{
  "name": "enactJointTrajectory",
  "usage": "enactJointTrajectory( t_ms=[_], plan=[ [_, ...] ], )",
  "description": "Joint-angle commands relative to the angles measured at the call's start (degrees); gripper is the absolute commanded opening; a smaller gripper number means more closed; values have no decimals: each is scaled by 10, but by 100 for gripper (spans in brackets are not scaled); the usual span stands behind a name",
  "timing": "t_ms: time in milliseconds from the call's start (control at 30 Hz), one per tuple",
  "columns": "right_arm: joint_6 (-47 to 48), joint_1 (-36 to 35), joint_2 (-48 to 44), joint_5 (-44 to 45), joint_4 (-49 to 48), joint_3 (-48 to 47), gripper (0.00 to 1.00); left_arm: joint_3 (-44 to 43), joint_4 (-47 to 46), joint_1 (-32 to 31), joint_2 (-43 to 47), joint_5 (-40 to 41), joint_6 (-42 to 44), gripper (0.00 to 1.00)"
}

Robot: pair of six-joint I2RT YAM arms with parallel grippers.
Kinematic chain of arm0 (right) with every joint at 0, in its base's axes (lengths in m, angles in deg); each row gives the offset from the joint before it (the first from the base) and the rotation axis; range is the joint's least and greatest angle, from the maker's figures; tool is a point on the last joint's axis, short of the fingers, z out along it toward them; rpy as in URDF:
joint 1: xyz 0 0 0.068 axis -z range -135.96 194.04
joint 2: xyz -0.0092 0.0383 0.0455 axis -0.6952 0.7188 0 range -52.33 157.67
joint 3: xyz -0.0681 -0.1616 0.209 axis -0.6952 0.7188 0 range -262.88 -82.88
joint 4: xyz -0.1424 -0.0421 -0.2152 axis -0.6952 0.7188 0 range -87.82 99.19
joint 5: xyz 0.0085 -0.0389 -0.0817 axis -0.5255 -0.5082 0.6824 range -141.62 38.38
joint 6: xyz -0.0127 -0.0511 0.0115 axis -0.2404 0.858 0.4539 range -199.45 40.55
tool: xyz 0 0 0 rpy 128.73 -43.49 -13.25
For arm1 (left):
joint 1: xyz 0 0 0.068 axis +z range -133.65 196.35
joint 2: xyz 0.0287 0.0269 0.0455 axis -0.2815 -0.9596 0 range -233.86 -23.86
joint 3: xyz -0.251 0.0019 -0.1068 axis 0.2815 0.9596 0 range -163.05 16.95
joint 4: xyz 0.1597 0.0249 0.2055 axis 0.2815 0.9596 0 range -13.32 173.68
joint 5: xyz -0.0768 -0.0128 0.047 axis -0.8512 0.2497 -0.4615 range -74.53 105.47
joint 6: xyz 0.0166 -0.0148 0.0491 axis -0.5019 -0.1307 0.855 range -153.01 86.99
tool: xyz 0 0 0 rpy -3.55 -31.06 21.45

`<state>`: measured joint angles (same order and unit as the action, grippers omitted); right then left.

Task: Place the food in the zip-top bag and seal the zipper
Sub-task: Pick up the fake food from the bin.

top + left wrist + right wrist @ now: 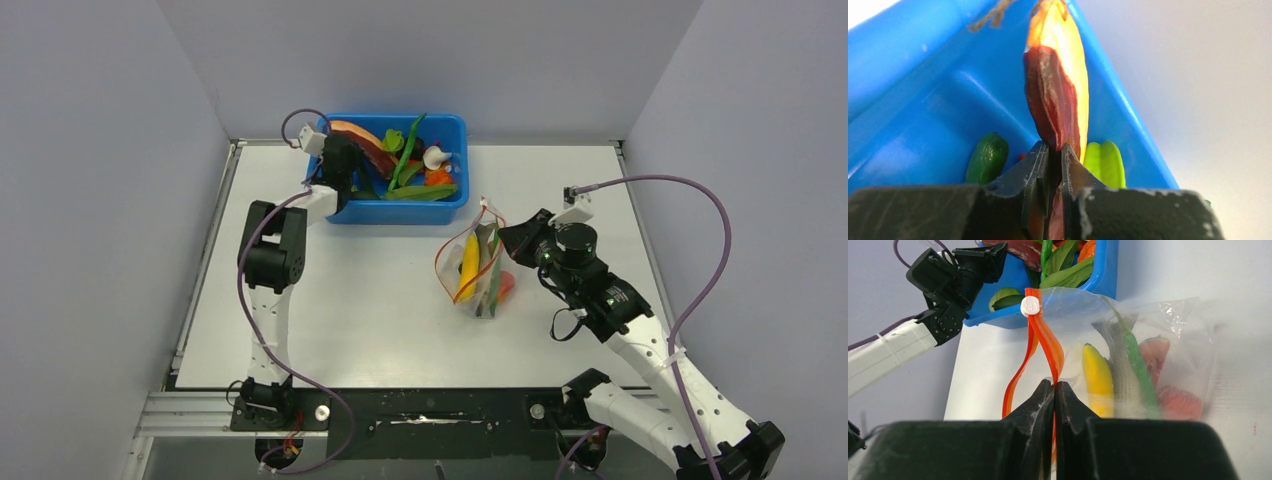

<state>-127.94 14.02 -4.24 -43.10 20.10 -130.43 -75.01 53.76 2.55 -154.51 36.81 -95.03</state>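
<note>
Top external view: we see our left gripper (345,168) dipped into the blue tub (455,130), fingers clamped on the papaya slice (1055,90), which juts up straight ahead of the fingertips. Our right gripper (1054,387) is pinched shut on the zipper (1045,347), propping up the bag (1173,335). Its slider (1030,305) sits just beyond the fingertips, and a banana (1096,375), fish (1120,377) and green pod (1138,365) are already inside, to the gripper's left.

We judge that the step in hand is picking the slice. Next it must be lifted clear of the tub wall, carried across to the bag's mouth and fed in end first. More food waits in the tub, so sealing comes later.

Our left arm stretches forward, elbow raised and wrist bent down. Our right arm angles in high over the table (330,300).
</note>
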Motion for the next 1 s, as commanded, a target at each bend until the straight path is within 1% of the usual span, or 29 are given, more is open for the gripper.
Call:
enactJointTrajectory(
  t_ms=[0,167,400,567,700,967],
  plan=[
    [-5,3,-7,-4,-31,-19,0,5,-67,-6,66,19,54,0],
    [-8,3,-8,-5,-29,-17,0,21,-88,-12,93,50,117,0],
    [-15,3,4,-16,-30,-21,0,31,-128,-33,134,93,256,0],
    [-22,3,8,-20,-33,-16,0,60,-175,-53,165,116,341,0],
    [-29,3,15,-32,-41,-15,0,83,-210,-68,189,121,392,0],
    [-26,3,22,-33,-31,-28,0,130,-235,-73,259,84,445,0]
  ],
)
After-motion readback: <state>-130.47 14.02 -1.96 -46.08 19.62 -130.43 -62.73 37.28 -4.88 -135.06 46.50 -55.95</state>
